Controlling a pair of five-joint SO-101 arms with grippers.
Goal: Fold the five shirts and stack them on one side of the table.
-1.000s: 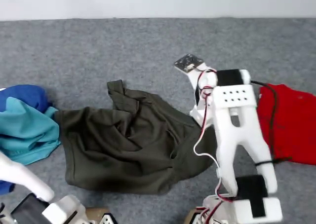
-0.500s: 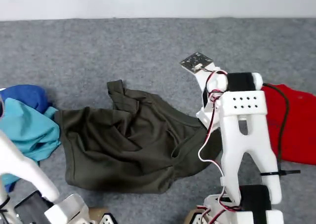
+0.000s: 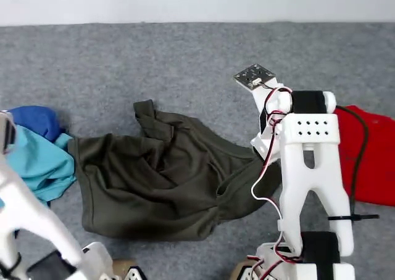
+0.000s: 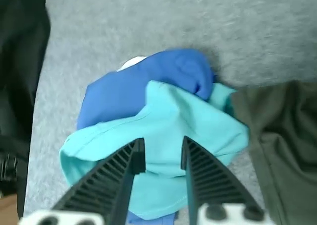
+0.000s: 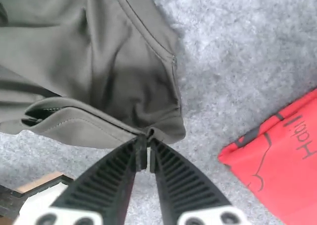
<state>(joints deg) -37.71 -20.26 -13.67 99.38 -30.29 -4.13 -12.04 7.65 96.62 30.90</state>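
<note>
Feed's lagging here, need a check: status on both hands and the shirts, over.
Left hand open, above teal shirt heaped on blue shirt. Right hand shut on hem of olive shirt, unfolded. Red shirt close by, apart.

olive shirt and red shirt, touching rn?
Apart. The right wrist view shows a strip of bare grey table between the olive shirt and the edge of the red shirt.

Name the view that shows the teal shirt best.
The left wrist view: the teal shirt lies crumpled on the blue shirt, nearly whole. The high view catches part of it beside the olive shirt.
</note>
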